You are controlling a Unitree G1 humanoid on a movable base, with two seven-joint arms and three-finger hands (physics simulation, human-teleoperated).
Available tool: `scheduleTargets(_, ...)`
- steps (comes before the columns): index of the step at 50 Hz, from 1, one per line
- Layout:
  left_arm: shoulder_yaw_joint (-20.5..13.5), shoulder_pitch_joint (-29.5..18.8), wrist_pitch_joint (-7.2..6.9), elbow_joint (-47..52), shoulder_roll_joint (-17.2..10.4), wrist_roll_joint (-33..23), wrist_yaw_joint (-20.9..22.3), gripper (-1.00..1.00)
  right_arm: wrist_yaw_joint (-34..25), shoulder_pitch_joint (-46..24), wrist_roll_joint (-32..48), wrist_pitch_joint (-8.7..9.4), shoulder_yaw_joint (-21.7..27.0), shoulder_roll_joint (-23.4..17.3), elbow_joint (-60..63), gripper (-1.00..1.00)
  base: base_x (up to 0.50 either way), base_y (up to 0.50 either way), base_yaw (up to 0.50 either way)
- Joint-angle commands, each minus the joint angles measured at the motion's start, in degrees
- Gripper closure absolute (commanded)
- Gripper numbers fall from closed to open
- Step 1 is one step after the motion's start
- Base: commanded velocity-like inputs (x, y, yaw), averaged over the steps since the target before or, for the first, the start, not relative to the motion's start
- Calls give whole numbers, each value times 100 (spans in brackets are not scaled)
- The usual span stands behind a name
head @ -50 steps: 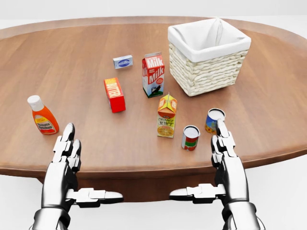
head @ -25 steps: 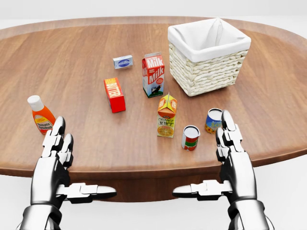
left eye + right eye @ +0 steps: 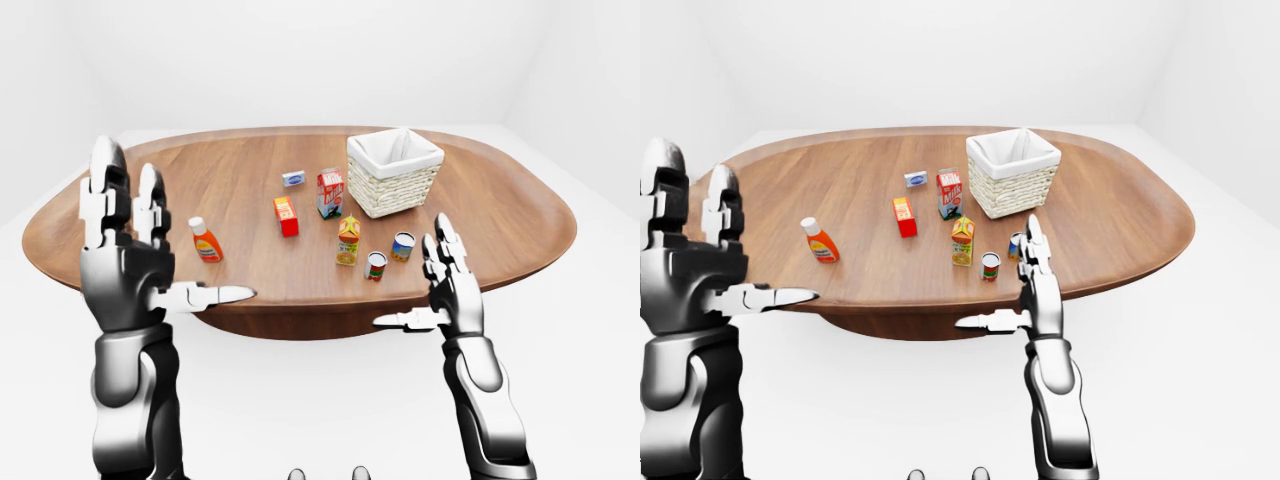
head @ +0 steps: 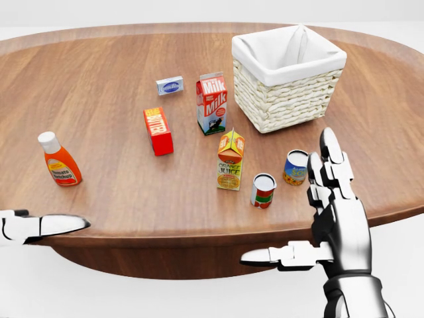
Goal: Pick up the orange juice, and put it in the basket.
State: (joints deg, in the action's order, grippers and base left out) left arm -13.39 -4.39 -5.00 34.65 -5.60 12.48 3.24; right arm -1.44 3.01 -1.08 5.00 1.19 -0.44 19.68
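Observation:
The orange juice carton [image 4: 230,161] stands upright near the middle of the wooden table, below the milk carton [image 4: 212,103] in the head view. The white-lined wicker basket [image 4: 285,105] sits at the upper right with nothing showing inside it. My right hand [image 4: 319,213] is open at the table's near edge, fingers up, right of the juice and beside a blue-and-yellow can [image 4: 295,167]. My left hand [image 3: 140,262] is open and raised high off the table's left side. In the head view only the left thumb [image 4: 43,225] shows. Neither hand touches anything.
A red-labelled can [image 4: 263,191] stands just right of the juice. A red box [image 4: 158,130] and a small blue-and-white box [image 4: 169,85] lie to the left of the milk. A tomato sauce bottle [image 4: 58,159] stands at the far left. The oval table's edge [image 4: 199,237] runs behind both hands.
My left hand has swung out to the left and upward, mostly leaving the head view. My right hand has risen slightly and shifted right, its fingertips now beside the blue-and-yellow can. No object moved.

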Motion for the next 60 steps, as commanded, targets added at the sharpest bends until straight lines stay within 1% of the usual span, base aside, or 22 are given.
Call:
scheduleTargets(1, -954, -384, 0, 1026, -467, 1105, -32, -100, -12, 156, 19, 0, -101, 18, 874, -100, 0, 0, 0)
scheduleTargets(3, -991, -389, 0, 1003, -589, 1137, 18, -100, -9, 165, 20, 0, -115, 31, 939, -100, 0, 0, 0)
scheduleTargets(4, -1038, -430, 0, 974, -616, 1200, -41, -100, -7, 164, 29, 0, -123, 30, 957, -100, 0, 0, 0)
scheduleTargets(6, -997, -412, 0, 858, -763, 995, 83, -100, -4, 174, 21, 0, -148, 36, 1103, -100, 0, 0, 0)
scheduleTargets(7, -1022, -420, 0, 872, -786, 997, 164, -100, -10, 186, 53, 0, -172, 26, 1154, -100, 0, 0, 0)
scheduleTargets(8, -1092, -453, 0, 911, -783, 1065, 131, -100, -6, 190, 58, 0, -177, 30, 1210, -100, 0, 0, 0)
scheduleTargets(9, -1112, -435, 0, 921, -836, 1044, 168, -100, -4, 189, 59, 0, -180, 32, 1266, -100, 0, 0, 0)
scheduleTargets(11, -1279, -510, 0, 886, -847, 1191, 65, -100, -10, 197, 108, 0, -211, 22, 1361, -100, 0, 0, 0)
scheduleTargets(12, -1280, -509, 0, 882, -855, 1206, 50, -100, -12, 198, 112, 0, -212, 24, 1365, -100, 0, 0, 0)
scheduleTargets(14, -1181, -355, 0, 908, -830, 1099, 125, -100, -16, 241, 166, 0, -252, 24, 1483, -100, 0, 0, 0)
scheduleTargets(18, -1148, -290, 0, 939, -765, 1007, 204, -100, -21, 280, 245, 0, -319, 28, 1635, -100, 0, 0, 0)
scheduleTargets(27, -1141, -268, 0, 922, -687, 949, 236, -100, -14, 302, 418, 0, -436, 30, 1775, -100, 0, 0, 0)
scheduleTargets(46, -1109, -255, 0, 885, -656, 859, 265, -100, -43, 368, 737, 0, -575, 9, 2060, -100, 0, 0, 0)
scheduleTargets(50, -1074, -253, 0, 842, -652, 843, 295, -100, -67, 393, 764, 0, -591, 5, 2034, -100, 27, -2, 0)
scheduleTargets(60, -1026, -276, 0, 693, -653, 803, 313, -100, -90, 404, 786, 0, -577, 11, 2024, -100, 49, -10, 0)
